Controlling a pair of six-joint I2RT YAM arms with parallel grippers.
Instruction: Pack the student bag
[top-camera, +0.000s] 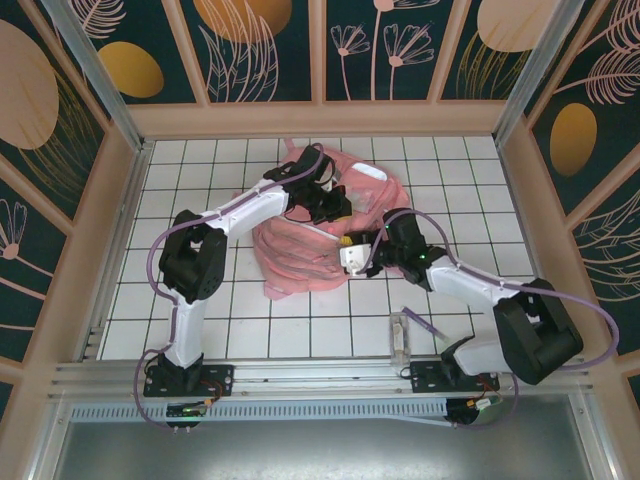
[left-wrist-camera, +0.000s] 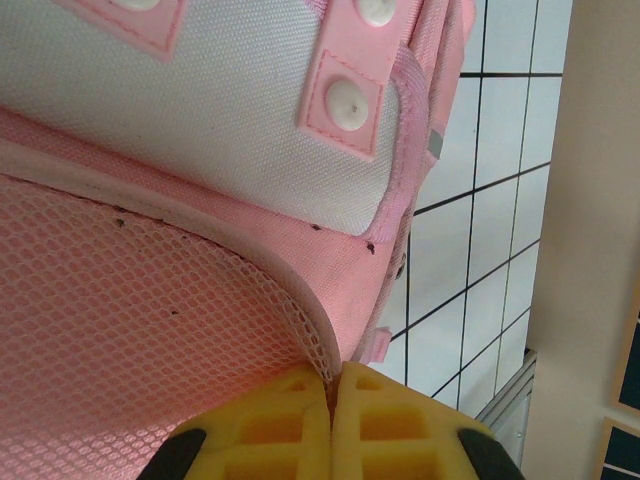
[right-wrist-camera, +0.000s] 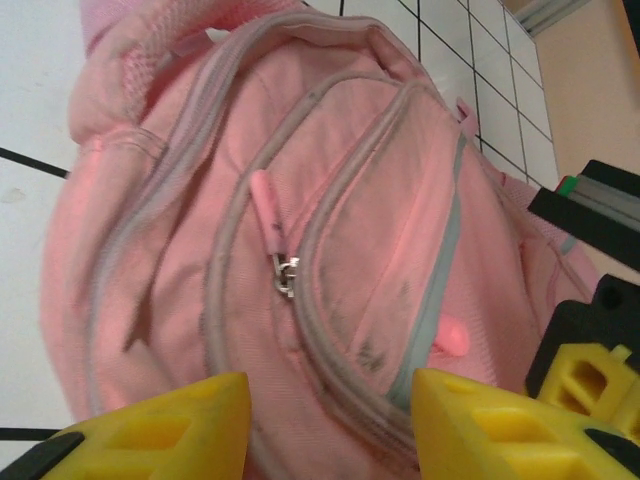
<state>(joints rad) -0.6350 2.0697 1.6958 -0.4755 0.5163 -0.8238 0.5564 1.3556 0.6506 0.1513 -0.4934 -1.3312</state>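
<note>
High fixed view from the near edge downward; both wrist views close on the shared student bag (top-camera: 300, 262).

The worktop (top-camera: 200, 170) is white, ruled by dark lines into squares, with pale wooden sides (top-camera: 128, 190) around it. The pink bag (top-camera: 300, 255) lies slumped on it, about the middle and reaching towards the far side. Near the front edge, right of centre and well apart from the bag, lies a small clear thing (top-camera: 402, 338), perhaps a plastic case.

Left fingers (left-wrist-camera: 400, 430) pinched tight together; right fingers (right-wrist-camera: 160, 430) parted, wide gap between.
</note>
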